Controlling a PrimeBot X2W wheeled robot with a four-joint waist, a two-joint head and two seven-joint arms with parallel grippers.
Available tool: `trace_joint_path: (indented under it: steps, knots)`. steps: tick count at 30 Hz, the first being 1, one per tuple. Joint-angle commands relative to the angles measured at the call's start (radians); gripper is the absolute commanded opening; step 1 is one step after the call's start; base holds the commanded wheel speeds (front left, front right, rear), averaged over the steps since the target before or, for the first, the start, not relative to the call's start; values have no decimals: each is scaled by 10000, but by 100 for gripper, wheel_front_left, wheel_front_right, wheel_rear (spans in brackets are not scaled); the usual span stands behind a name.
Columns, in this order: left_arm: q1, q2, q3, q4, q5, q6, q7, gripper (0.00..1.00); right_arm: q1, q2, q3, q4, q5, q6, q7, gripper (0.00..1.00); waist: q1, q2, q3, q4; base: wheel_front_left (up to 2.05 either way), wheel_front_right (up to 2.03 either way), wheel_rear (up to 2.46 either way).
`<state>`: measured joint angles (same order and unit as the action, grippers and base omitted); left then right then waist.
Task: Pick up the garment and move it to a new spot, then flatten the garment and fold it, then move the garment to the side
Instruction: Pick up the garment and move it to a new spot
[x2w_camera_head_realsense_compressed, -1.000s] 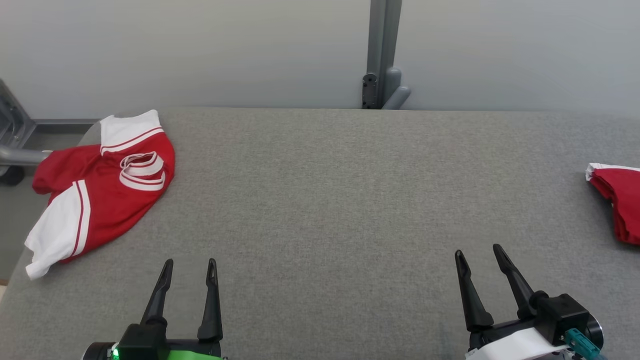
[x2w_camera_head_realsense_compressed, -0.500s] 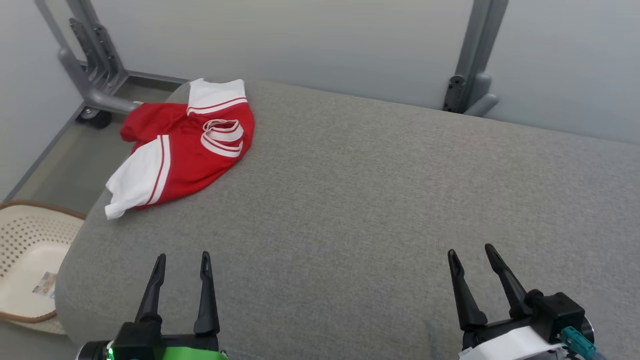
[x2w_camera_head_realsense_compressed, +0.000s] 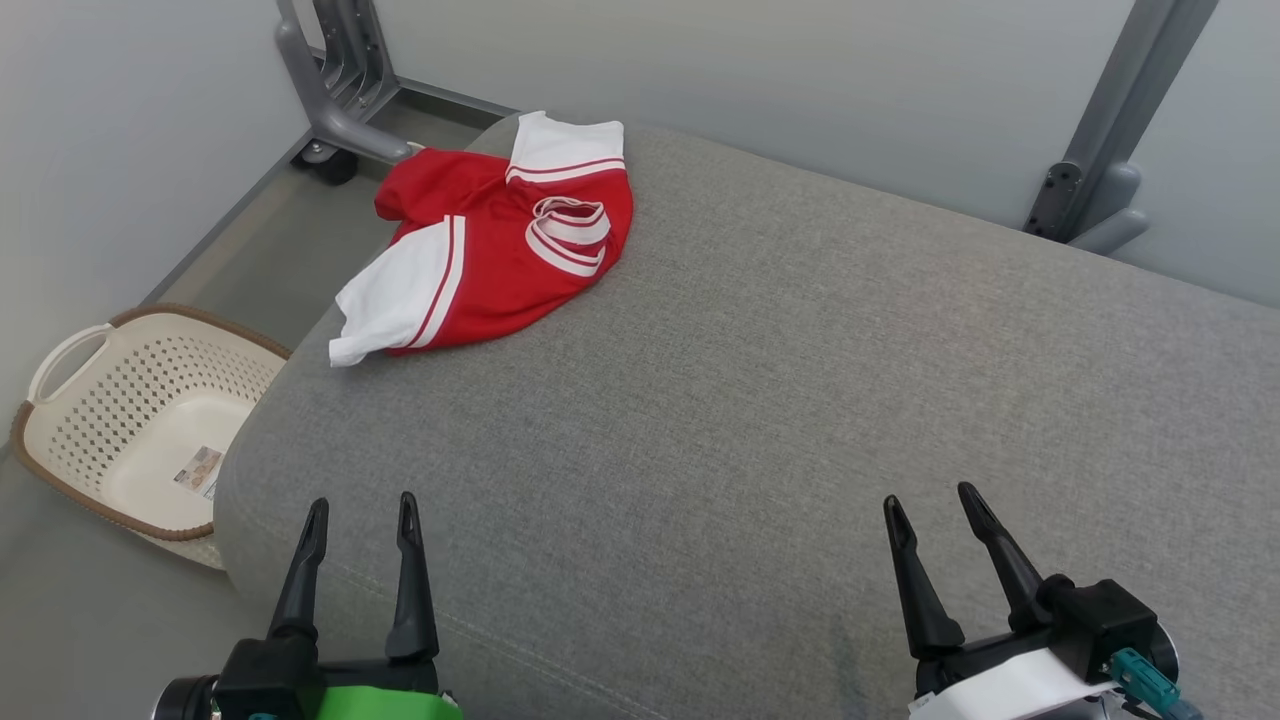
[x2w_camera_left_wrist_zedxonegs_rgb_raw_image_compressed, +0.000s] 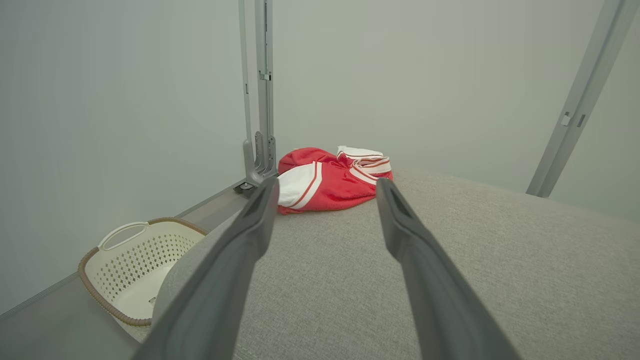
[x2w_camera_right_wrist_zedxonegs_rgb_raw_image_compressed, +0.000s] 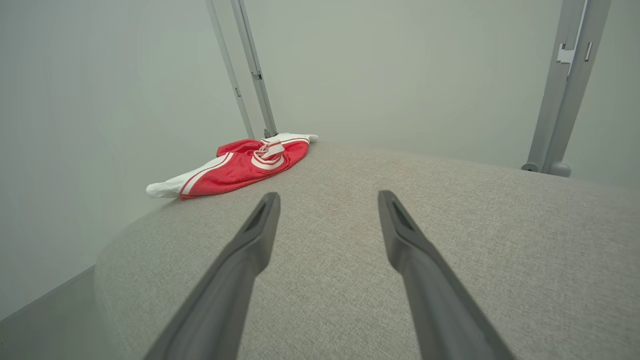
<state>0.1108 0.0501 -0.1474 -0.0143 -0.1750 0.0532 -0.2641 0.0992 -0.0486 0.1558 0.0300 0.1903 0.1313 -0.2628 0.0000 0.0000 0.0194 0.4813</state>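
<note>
Left gripper (x2w_camera_head_realsense_compressed: 362, 502): at 7 o'clock in the head view, over the near left part of the table; its two dark fingers stand apart with nothing between them.
Right gripper (x2w_camera_head_realsense_compressed: 929, 495): at 5 o'clock in the head view, over the near right part of the table; fingers spread, holding nothing, tips leaning slightly toward 11 o'clock.
Red-and-white jersey (x2w_camera_head_realsense_compressed: 500, 250): at 1 o'clock from the left gripper, well apart from both grippers; it lies crumpled on the far left corner of the table, striped collar facing up.
Jersey edges: one white sleeve reaches the rounded left edge of the table at 8 o'clock of the jersey; the other white sleeve lies at the far edge at 1 o'clock; a red fold sits at the corner toward 10 o'clock.
Table (x2w_camera_head_realsense_compressed: 800, 400): grey fabric surface with a rounded left edge and corner; from the jersey toward 3 and 5 o'clock the cloth is bare and flat.
Laundry basket (x2w_camera_head_realsense_compressed: 110, 400): cream, perforated, brown-rimmed, on the floor just beside the left table edge, at 10 o'clock from the left gripper.
Left frame post (x2w_camera_head_realsense_compressed: 330, 90): grey, with a caster, on the floor at 11 o'clock of the jersey, near the corner.
Right frame post (x2w_camera_head_realsense_compressed: 1110, 160): grey, behind the far edge at 1 o'clock.
</note>
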Motion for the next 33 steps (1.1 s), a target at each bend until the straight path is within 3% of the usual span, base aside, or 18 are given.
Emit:
trace_joint_path:
  steps: [1,12,17,21,26,33]
  knots:
    - [-166,11,7,-19,-9,47,2,100,-4,-34,8,13,-13,-10,-22,100,0,0,143,177,0,0,0]
    - [-654,10,100,-14,-239,128,2,100,-290,-247,101,11,-146,-10,-22,100,0,0,771,-20,0,0,0]
    - [-1901,8,197,63,-540,22,2,100,-646,-607,90,-70,-245,-10,-22,100,0,0,1681,-265,0,0,0]
    - [-3407,10,534,283,-853,197,2,100,-1067,-925,184,-107,-355,-10,-22,100,0,0,2592,-565,0,0,0]
    - [-5494,10,1649,1073,-902,-263,4,100,-2024,-1295,460,-130,-354,-10,-22,100,0,0,3904,-1505,0,0,0]
    - [-7791,283,3087,4105,-1392,-1136,2,100,-2651,-1341,146,-347,-448,-10,-22,100,0,0,5036,-2521,0,0,0]
